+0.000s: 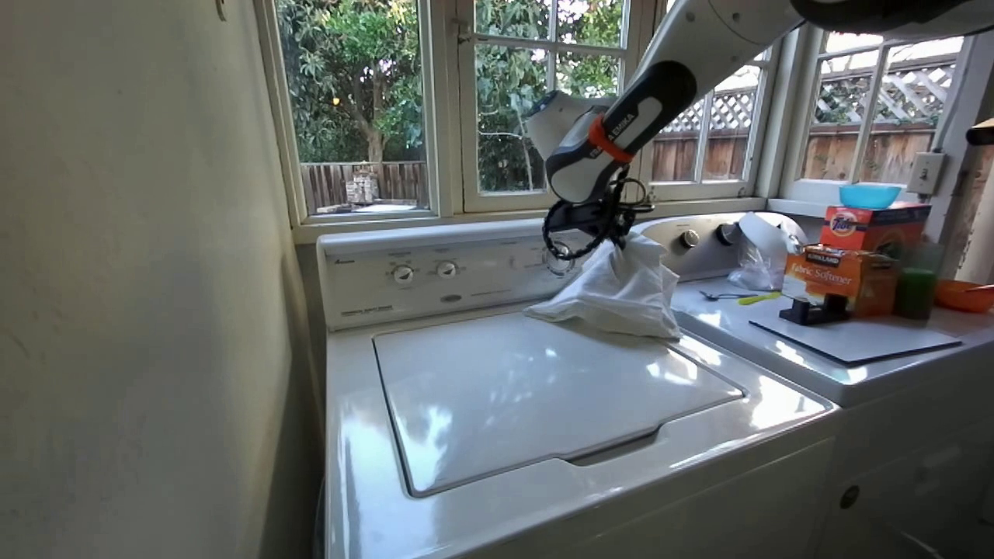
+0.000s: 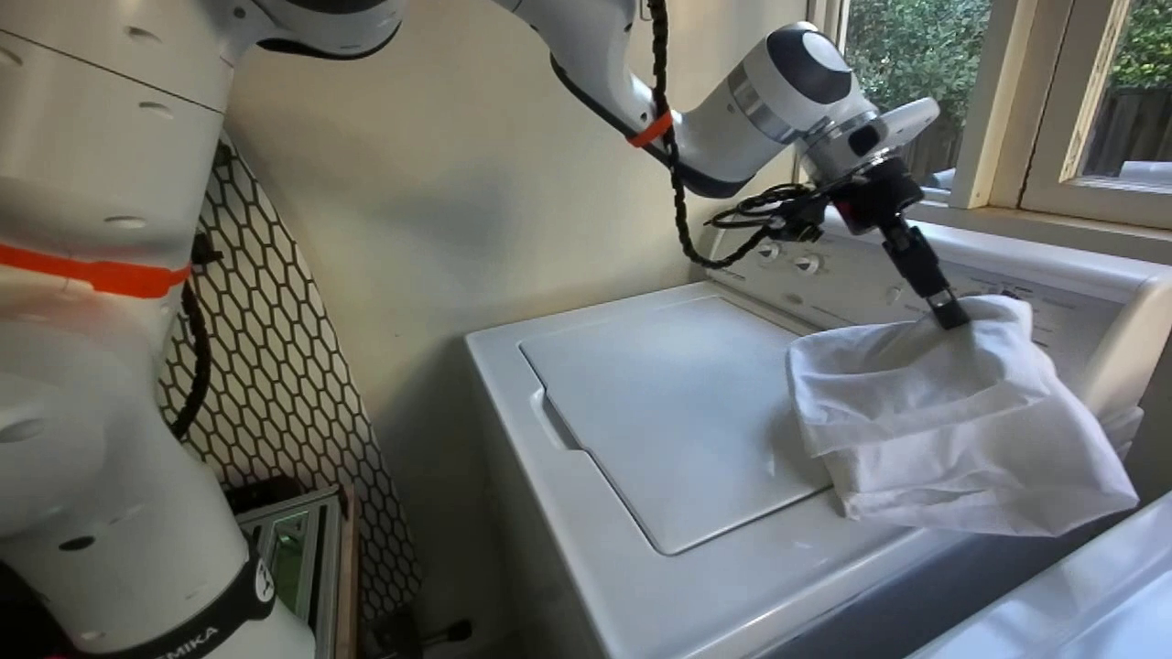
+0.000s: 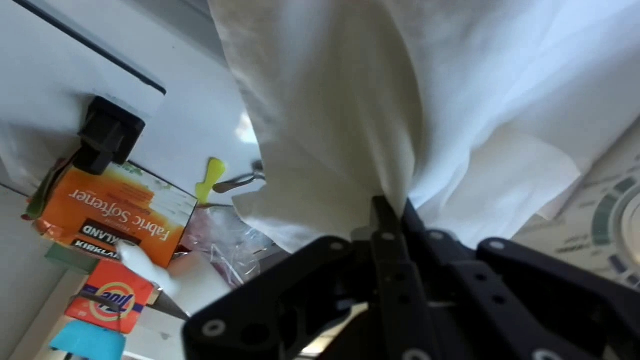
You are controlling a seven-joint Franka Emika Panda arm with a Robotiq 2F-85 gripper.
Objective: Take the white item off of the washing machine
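Cloth (image 1: pixel 621 295), white, hangs by the control panel (image 1: pixel 427 286) in an exterior view; lifting seems in hand. In an exterior view it crosses an edge of the washing machine (image 2: pixel 678 421); the next move should raise it clear. Wrist view: fingers (image 3: pixel 388 245) clamped on a fold.

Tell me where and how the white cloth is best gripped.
Take the white cloth by its raised fold, likely best from above at a slant: it peaks there and drapes down, offering a thin ridge to pinch. The pincer grips that fold, which should suit lifting it off the washing machine.
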